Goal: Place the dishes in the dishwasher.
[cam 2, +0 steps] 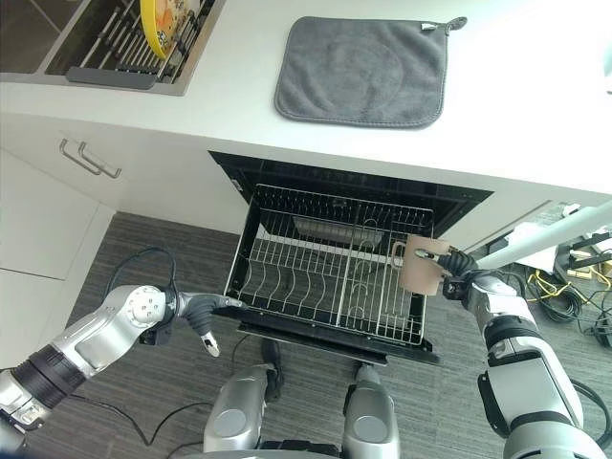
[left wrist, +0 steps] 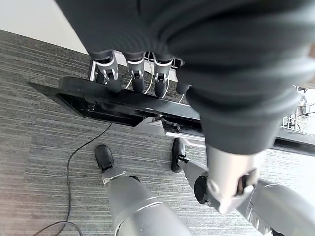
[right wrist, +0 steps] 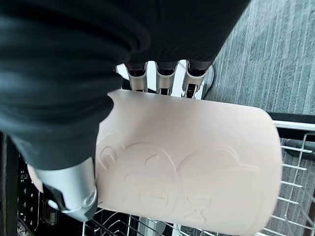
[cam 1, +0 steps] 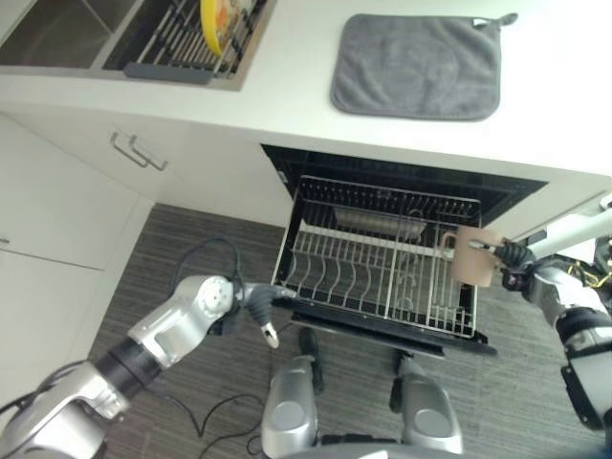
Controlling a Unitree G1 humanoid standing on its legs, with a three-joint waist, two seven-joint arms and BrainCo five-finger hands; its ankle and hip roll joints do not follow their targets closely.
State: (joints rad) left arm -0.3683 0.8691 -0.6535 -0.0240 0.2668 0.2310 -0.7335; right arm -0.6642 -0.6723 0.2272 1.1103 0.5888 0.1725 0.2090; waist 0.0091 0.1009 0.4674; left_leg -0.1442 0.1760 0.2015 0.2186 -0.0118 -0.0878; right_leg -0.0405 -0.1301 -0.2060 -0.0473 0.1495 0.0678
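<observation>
A pale pink mug point(cam 1: 475, 256) with a handle hangs over the right end of the pulled-out dishwasher rack point(cam 1: 382, 327). My right hand point(cam 2: 461, 265) is shut on it, fingers behind the mug point(right wrist: 197, 167) and thumb point(right wrist: 69, 194) across its embossed side. My left hand point(cam 1: 256, 304) is at the rack's front left corner. Its straight fingertips point(left wrist: 135, 82) rest on the black front edge and its thumb point(left wrist: 226, 189) hangs free below. A yellow plate point(cam 1: 212, 24) stands in the drying rack in the sink on the far left of the counter.
A grey mat point(cam 1: 416, 65) lies on the white counter above the dishwasher opening. White cabinet fronts with a metal handle point(cam 1: 139, 153) stand to the left. A shiny metal item point(cam 1: 378, 222) sits at the back of the wire rack. The floor is grey ribbed carpet.
</observation>
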